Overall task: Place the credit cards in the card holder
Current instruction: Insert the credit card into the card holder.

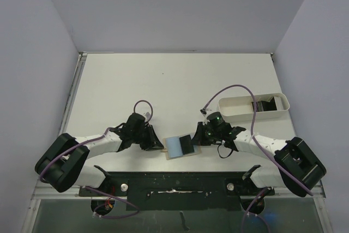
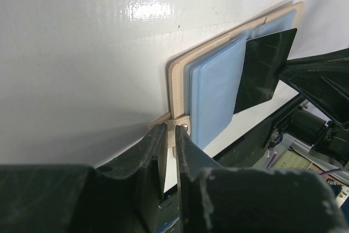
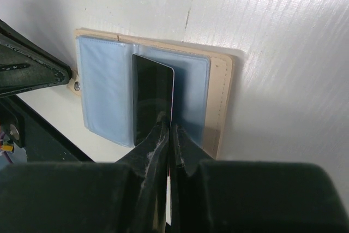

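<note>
While I watch from above, the white tray (image 1: 234,103) sits well off to the right on the table (image 1: 163,80), with the other credit cards (image 1: 267,105) standing in its right end. Nothing lies between the tray and the work, and only the two arms crowd the card holder (image 1: 173,147), one at each end.

It lies opened flat near the arm bases, blue lining up, with its long axis left to right and slightly tilted. My left gripper (image 2: 173,135) is clamped on the snap tab (image 2: 181,128) at its left edge. My right gripper (image 3: 168,126) pinches the right edge of one credit card (image 3: 151,96), which lies over the holder's right half beside the fold. The card's long axis points away from the bases, crosswise to the holder. I cannot tell whether it sits inside a pocket.
</note>
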